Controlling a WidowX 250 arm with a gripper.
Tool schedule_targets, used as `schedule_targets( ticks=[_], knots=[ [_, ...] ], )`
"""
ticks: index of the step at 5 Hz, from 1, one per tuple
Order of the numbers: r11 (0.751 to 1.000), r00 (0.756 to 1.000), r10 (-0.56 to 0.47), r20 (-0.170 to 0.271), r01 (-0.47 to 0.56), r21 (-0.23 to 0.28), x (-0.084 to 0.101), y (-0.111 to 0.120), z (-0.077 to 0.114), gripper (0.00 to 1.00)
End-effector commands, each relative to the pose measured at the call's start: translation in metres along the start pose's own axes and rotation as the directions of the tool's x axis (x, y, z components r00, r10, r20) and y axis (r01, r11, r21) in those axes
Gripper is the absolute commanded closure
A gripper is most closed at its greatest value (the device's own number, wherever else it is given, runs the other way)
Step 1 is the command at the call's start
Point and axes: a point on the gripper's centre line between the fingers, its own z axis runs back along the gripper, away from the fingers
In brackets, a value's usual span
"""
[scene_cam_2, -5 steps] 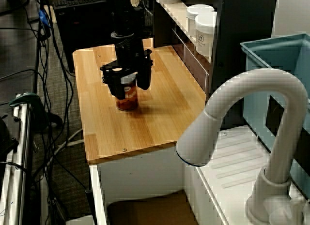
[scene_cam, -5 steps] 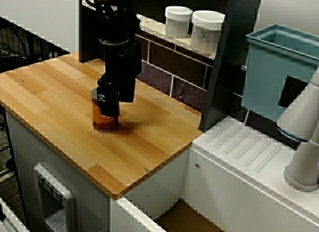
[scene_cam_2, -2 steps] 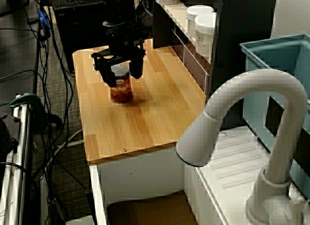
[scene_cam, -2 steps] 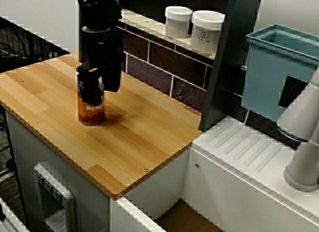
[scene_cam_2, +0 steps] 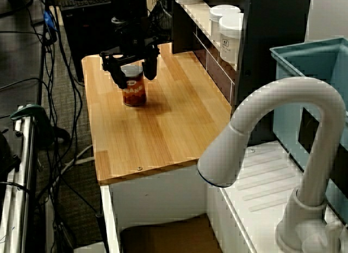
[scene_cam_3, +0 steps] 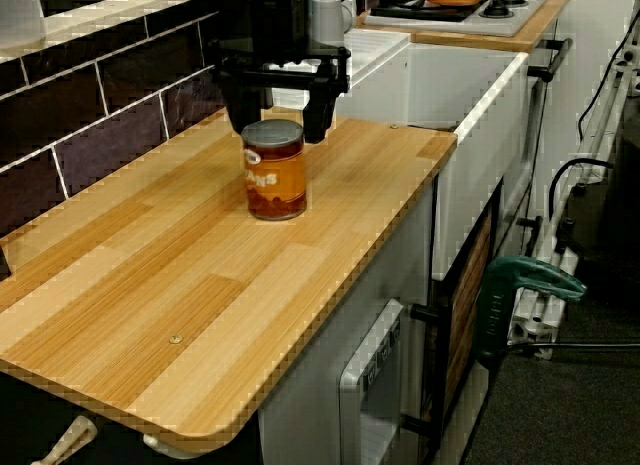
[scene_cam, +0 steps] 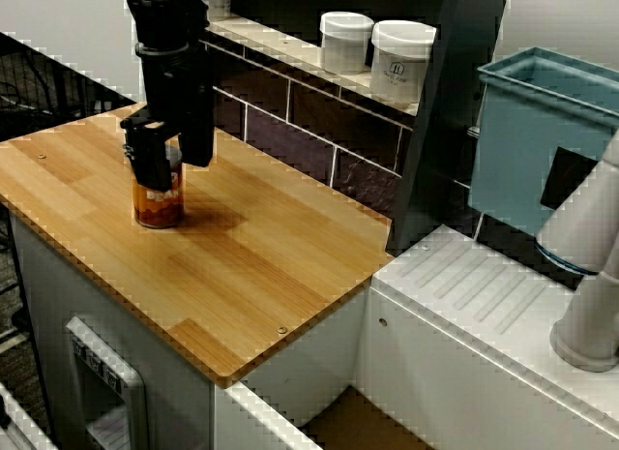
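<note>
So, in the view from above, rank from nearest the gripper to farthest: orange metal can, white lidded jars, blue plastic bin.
1. Orange metal can, right at the gripper.
2. White lidded jars, back ledge.
3. Blue plastic bin, far right.

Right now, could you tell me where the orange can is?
In the view from above, the orange can stands upright on the left part of the wooden counter, its top between the fingers of the gripper.

1. Front view: high, off the table (scene_cam: 280,276) front edge, facing the tiled wall (scene_cam: 319,150).
2. Faucet view: behind the faucet (scene_cam_2: 272,111), looking down the table's length.
3. Low view: near, opposite end, facing the sink (scene_cam_3: 470,105). All share the table around the can (scene_cam_3: 275,170).
</note>
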Motion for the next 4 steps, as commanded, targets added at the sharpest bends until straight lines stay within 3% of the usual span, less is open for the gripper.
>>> schedule_targets(
  ticks=[1, 3, 4],
  knots=[
    [0.998, 0.998, 0.057, -0.004, -0.056, 0.040, -0.018, 0.020, 0.018, 0.00],
    [0.993, 0.993, 0.115, 0.003, -0.115, 0.026, -0.032, 0.035, 0.022, 0.00],
    [0.992, 0.992, 0.126, 0.028, -0.126, 0.007, -0.033, 0.028, 0.032, 0.00]
  ],
)
